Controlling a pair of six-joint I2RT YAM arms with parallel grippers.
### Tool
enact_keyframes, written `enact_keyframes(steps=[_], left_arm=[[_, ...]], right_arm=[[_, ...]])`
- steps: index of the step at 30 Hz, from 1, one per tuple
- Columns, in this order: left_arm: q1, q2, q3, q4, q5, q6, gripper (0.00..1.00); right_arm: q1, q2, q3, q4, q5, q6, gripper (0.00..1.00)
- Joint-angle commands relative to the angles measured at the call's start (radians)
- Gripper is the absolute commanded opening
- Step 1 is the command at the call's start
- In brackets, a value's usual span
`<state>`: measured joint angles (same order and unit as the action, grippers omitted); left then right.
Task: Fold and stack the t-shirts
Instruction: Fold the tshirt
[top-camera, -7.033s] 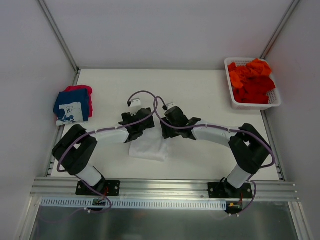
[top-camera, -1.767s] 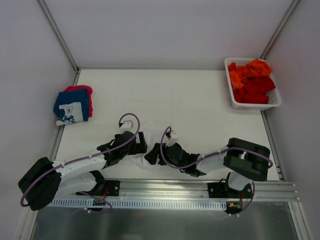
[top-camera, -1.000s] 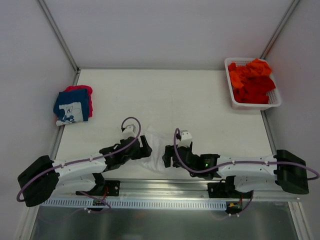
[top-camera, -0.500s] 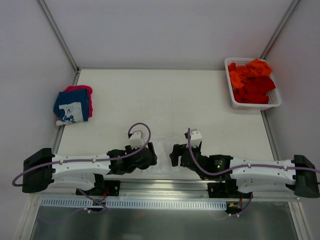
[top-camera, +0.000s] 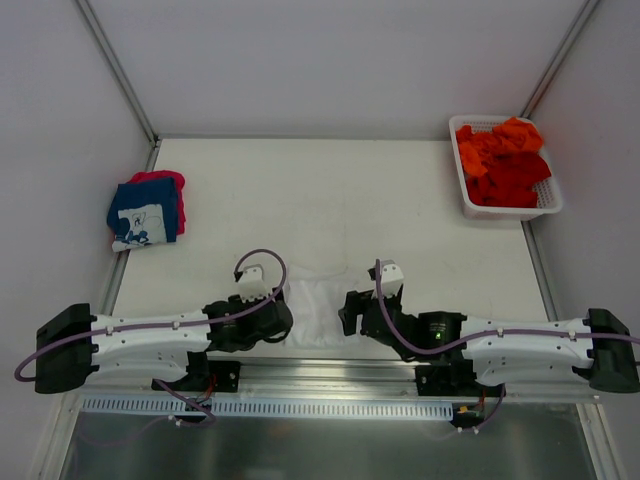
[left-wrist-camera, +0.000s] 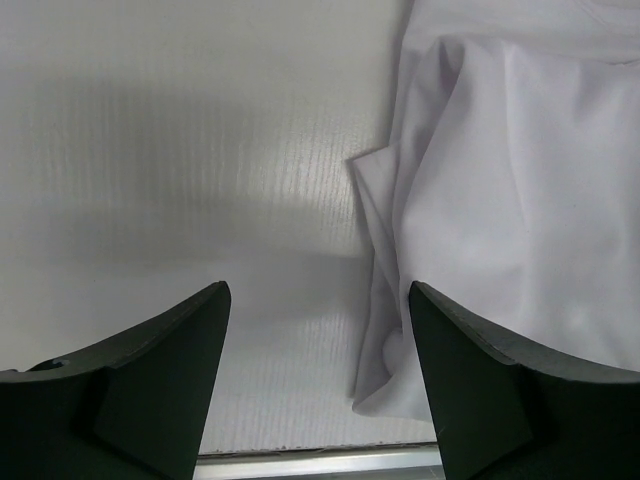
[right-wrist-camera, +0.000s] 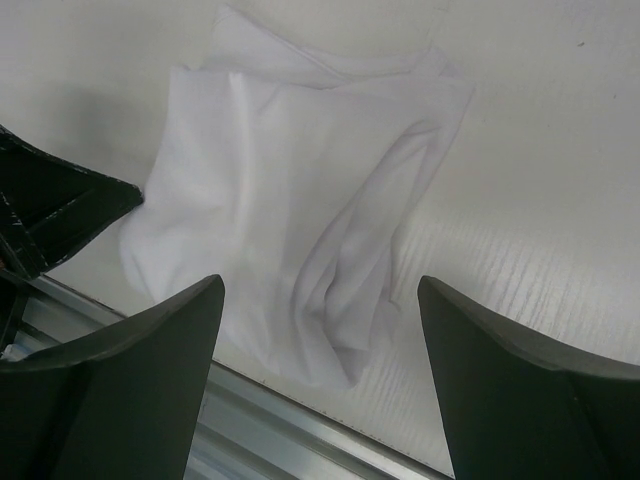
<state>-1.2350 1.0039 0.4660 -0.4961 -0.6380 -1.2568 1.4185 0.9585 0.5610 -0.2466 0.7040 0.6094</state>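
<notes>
At the near edge of the worktop (top-camera: 330, 190), middle: a plain white cloth tee (top-camera: 315, 306) lying in a loose, rumpled bundle right by the front edge, between the two arms. It's creased all over and bunched on one side, so not what I'd call a finished fold.
Left end effector (left-wrist-camera: 318, 292): jaws apart, nothing gripped. It's low over mostly bare worktop, with the edge of the white tee reaching in between the jaws on one side.
Right end effector (right-wrist-camera: 320, 287): jaws wide apart too and empty, hanging right over the near part of the white tee.
Far left, the done pile: a navy cloth tee with white print (top-camera: 145, 208), folded and sitting on top of a pink-red cloth tee (top-camera: 172, 180). Looks like two in the stack, but I can't tell if anything else is under there.
Far right, the backlog: a white plastic lattice basket (top-camera: 510, 211) with crumpled orange cloth tees (top-camera: 512, 135) and red cloth tees (top-camera: 515, 182) heaped in it. Can't count them from here.
Progress, my guess: under halfway. Two stacked, one mid-fold, and the basket is full.
What's left: finish or tidy the fold on the white tee, carry it over to the far-left pile, then do every orange and red one.
</notes>
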Motion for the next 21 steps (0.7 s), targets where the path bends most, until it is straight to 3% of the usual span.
enact_keyframes(steps=[1,7,13,21], left_arm=[[0.022,-0.005,-0.046,0.118,0.006,0.042,0.73],[0.057,-0.114,-0.226,0.538,0.124,0.204,0.73],[0.091,-0.156,-0.268,0.612,0.205,0.267,0.74],[0.137,-0.096,-0.291,0.763,0.357,0.263,0.74]], right_arm=[[0.014,0.0,0.042,-0.01,0.041,-0.005,0.83],[0.026,-0.001,0.054,-0.02,0.051,-0.008,0.83],[0.031,0.009,0.053,-0.014,0.051,-0.005,0.83],[0.037,0.011,0.054,-0.02,0.058,-0.003,0.83]])
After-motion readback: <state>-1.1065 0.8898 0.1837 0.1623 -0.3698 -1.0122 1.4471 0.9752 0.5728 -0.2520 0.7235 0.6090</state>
